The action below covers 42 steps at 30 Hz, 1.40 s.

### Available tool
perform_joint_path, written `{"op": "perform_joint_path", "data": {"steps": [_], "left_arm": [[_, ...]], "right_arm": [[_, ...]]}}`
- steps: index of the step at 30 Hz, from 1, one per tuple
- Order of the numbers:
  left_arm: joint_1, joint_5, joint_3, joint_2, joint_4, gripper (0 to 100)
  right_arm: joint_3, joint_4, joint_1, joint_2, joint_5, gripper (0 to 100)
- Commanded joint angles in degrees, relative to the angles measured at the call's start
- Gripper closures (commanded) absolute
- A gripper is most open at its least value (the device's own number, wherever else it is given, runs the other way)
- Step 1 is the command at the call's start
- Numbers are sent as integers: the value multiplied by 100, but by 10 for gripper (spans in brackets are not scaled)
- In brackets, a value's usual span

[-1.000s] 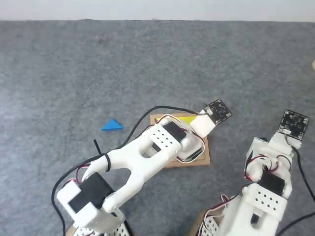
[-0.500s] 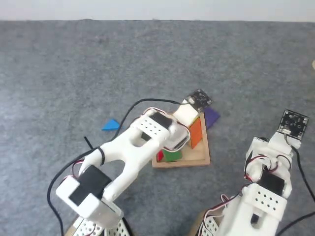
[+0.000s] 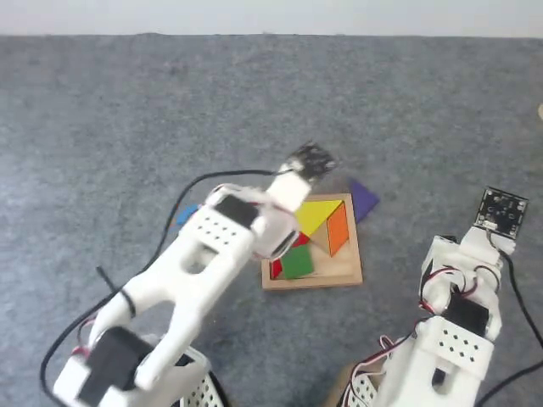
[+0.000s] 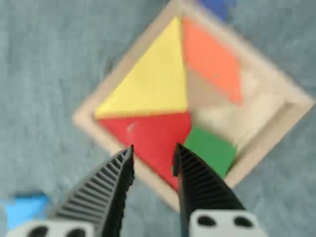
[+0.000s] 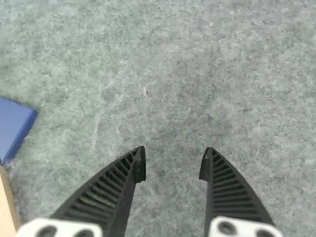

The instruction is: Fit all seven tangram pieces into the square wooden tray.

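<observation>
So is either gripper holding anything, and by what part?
Nothing is held. The left gripper is open and empty above the red piece in the tray. The right gripper is open and empty over the carpet.

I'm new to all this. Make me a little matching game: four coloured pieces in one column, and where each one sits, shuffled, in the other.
Pieces:
1. yellow triangle
2. green square
3. purple piece
4. blue triangle

Places:
A. on the carpet, by the far right corner of the tray
B. in the tray, at its near edge
C. on the carpet, left of the tray
D. in the tray, along its far edge

Pairs: 1-D, 2-B, 3-A, 4-C.
</observation>
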Motion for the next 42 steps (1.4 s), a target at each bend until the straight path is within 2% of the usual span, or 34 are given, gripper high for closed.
{"op": "perform_joint_path", "data": {"steps": [1,9,18,30,42], "left_arm": [[-193,-273,505,-554,53,867],[-53,-308,866,-624,97,867],[738,-255,831,26,176,867],[791,-246,-620,1275,193,867],[1169,-44,-752,1266,413,867]], "right_arm": [[-141,-110,-4,-110,88,809],[-220,-110,338,-110,53,809],[-211,-119,330,-110,53,809],[-202,-119,321,-110,53,809],[-193,-119,180,-110,62,809]]}}
